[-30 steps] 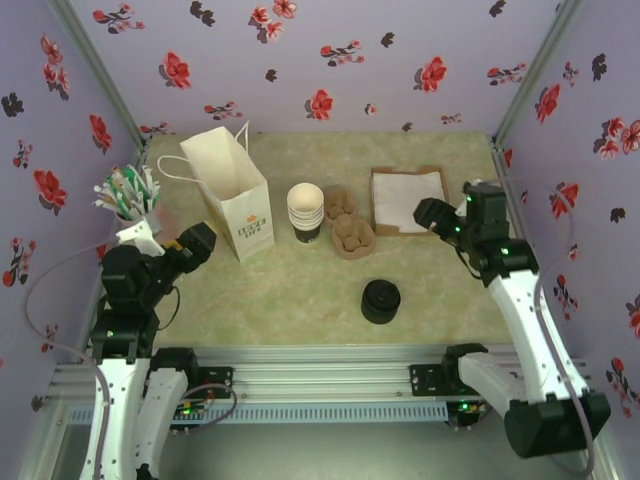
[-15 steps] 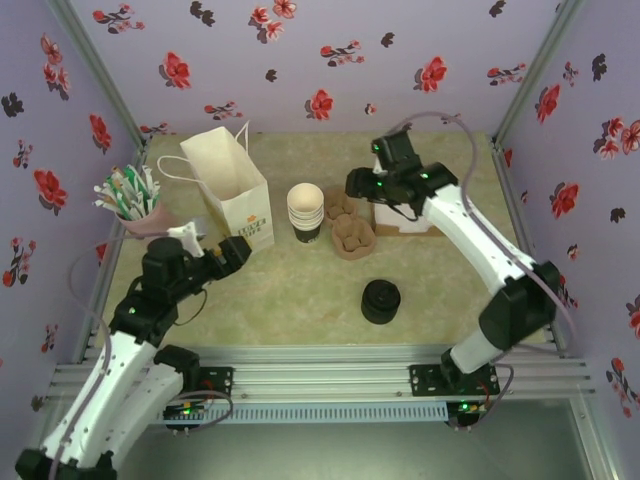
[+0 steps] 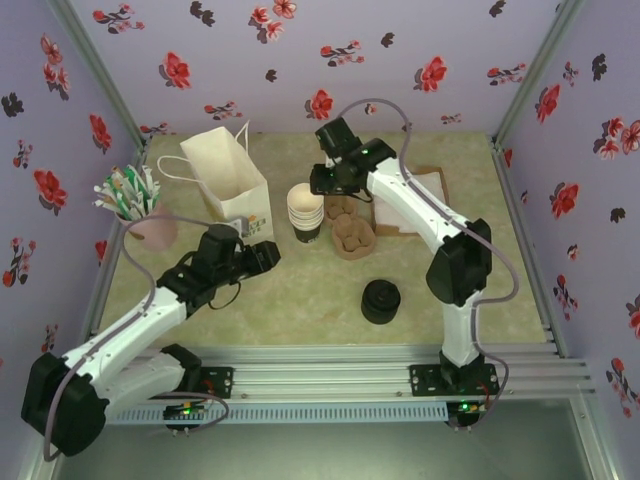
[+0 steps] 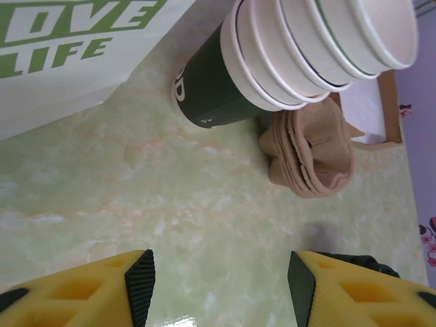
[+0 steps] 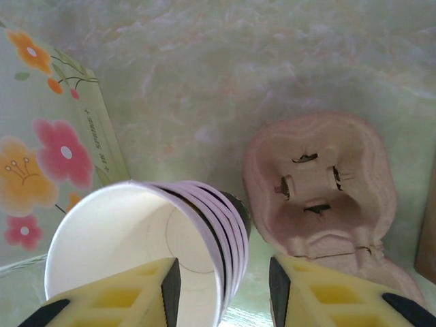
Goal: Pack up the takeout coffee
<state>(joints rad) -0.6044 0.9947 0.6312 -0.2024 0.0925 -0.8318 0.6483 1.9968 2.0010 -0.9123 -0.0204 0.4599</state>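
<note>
right gripper [image 5: 221, 289] being held spread over cup stack [image 3: 305, 212], wall of top paper cup [image 5: 122, 235] between fingers. left gripper [image 4: 219, 286] being held spread near cup stack. top paper cup being judged light, crushable: gentle rim pinch advised.

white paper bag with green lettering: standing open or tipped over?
Upright and open: the white paper bag stands on its base, mouth facing up, inside visible from above.

Robot test booth got up as a coffee counter: purple flowered walls [image 3: 300, 60] on bare aluminium posts [image 3: 98, 68], a left arm [image 3: 130, 330] and right arm [image 3: 410, 203] bolted to a rail [image 3: 320, 385] at the edge of a marbled green tabletop [image 3: 300, 290]. A paper bag [image 3: 240, 200], stacked cups [image 3: 305, 205], pulp carriers [image 3: 352, 238] and a pot of stirrers [image 3: 130, 192] serve as props.
</note>
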